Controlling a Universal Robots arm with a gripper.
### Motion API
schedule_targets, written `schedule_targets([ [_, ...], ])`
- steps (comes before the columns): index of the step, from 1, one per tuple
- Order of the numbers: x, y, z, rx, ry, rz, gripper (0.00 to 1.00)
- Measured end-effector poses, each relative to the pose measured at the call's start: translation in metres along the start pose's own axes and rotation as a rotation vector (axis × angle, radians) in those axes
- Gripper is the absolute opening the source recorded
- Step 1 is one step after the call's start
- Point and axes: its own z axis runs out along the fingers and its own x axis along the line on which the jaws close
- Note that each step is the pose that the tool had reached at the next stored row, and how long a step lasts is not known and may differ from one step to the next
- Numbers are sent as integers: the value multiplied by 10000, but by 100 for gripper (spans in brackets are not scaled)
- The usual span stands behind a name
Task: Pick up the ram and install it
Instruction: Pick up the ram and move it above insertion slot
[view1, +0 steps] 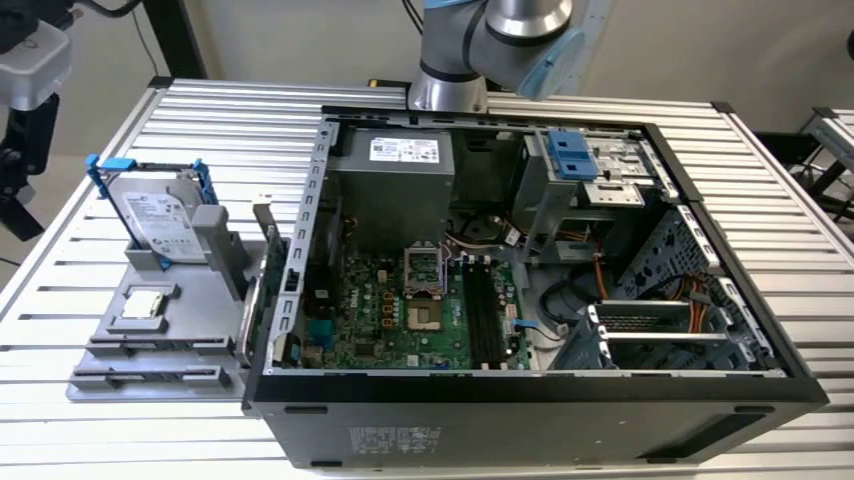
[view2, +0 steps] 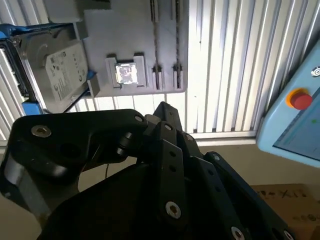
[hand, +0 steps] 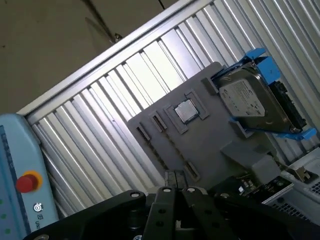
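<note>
Second wrist view: claw (view2: 165, 110) fully closed, touching nothing

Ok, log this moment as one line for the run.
gripper: raised, pointed toward grey holder | holder: hard drive, processor chip | computer case: open

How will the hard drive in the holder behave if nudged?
The hard drive looks rigid and metal, probably heavy for its size. Standing on edge in the grey holder, it might tip if pushed. Its smooth casing may be slippery.
</note>
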Motion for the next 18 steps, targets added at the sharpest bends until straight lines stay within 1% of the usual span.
schedule_targets([
  [6, 0, 0, 1, -7, 24, -1084, 0],
  [13, 0, -1, 1, 72, 32, -2343, 0],
  [18, 0, 0, 4, 77, 44, -3229, 0],
])
